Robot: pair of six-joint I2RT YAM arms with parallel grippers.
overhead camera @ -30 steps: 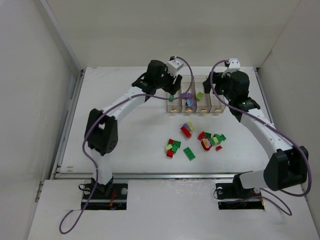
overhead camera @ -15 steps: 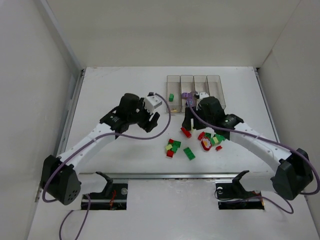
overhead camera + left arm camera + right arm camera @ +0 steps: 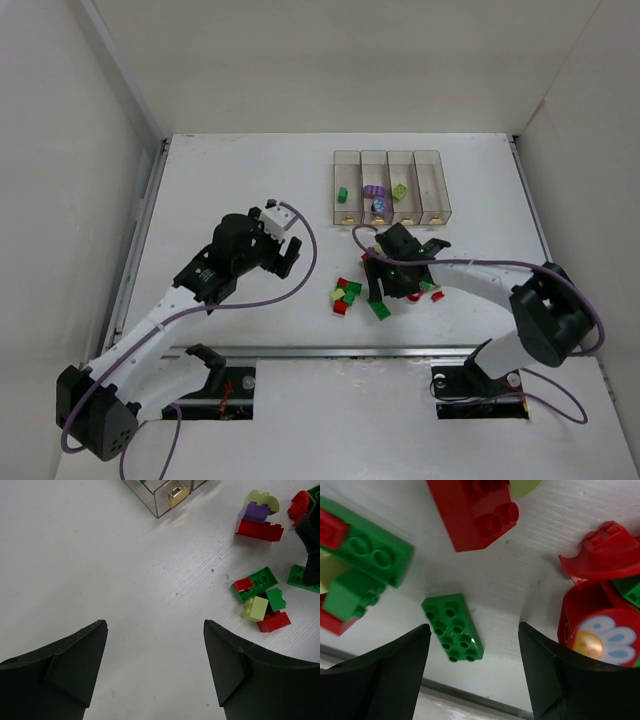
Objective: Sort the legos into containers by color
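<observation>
Both arms have pulled back from the bins (image 3: 432,185) since a second ago. The left gripper (image 3: 155,625) now hangs over bare table (image 3: 230,170) to the left of the loose legos (image 3: 347,296), and the right gripper (image 3: 474,629) is down among them.

From above, the four bins stand in a row at the far side, well apart from the pile. A green lego (image 3: 342,194) lies in the leftmost, purple pieces (image 3: 373,190) in the second and a yellow-green piece (image 3: 399,190) in the third. That view does not show how the jaws stand.

The left wrist camera does: its jaws are wide apart with only white table between them. A bin corner with a brass-coloured latch (image 3: 175,495) is ahead, and a red brick (image 3: 260,530) topped by purple and yellow-green pieces lies off to the right.

The right wrist camera also shows wide jaws, straddling a green eight-stud brick (image 3: 452,627) that lies flat and touches neither finger. Nearby sits a red piece with a printed flower (image 3: 600,640), which cannot be made out from above.
</observation>
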